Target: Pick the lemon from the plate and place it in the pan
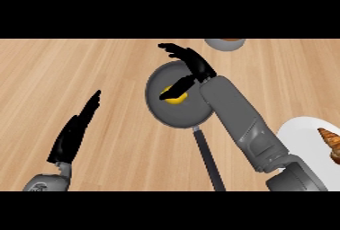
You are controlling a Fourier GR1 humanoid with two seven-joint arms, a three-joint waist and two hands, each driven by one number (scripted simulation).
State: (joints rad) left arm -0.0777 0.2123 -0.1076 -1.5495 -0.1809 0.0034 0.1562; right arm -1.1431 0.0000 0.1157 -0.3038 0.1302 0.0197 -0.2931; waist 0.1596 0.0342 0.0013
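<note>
The lemon (175,98), a small yellow round shape, is seen inside the pan (174,117), on the grey dish near its middle, partly covered by a dark thumb. The pan is a round, smooth grey vessel with a long dark handle (208,159) running down toward the lower edge of the view.

Over the pan the right hand (191,63) is held with its fingers spread and fairly straight, pointing up and to the left past the pan's far rim; nothing is clasped by it, and only the thumb lies across the lemon. Its grey forearm (234,114) slants in from the lower right. The left hand (76,130) is shown at the lower left, flat and relaxed, fingers straight and pointing upward, well apart from the pan.

Everything is borne by a counter (79,67) of pale wood with a fine lengthwise grain. At the right edge a white plate (299,132) is seen, carrying a brown ridged croissant (331,141). At the top edge a grey bowl (224,43) is partly cut off.
</note>
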